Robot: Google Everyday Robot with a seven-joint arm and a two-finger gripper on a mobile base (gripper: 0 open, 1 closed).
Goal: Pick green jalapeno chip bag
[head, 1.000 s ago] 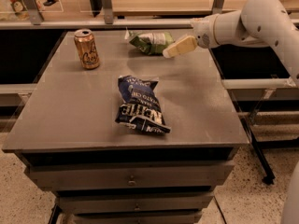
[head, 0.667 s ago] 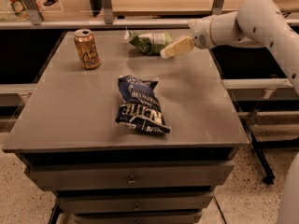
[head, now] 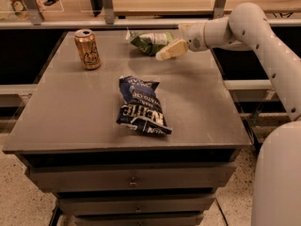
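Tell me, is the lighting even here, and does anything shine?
Camera view: dim, warm light; the gold can gleams at its rim; the blue chip bag glints on its creases; the gripper, just right of the green jalapeno chip bag, is well lit.

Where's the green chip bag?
Camera view: crumpled green foil bag at grey table's far edge, right of the gold can; end effector just right of it.

Green jalapeno chip bag (head: 149, 42): small, crumpled, green foil, pale whitish patch on top. Lies flat, just beyond gripper (head: 163, 56), which hovers at bag's right end; contact not clear.
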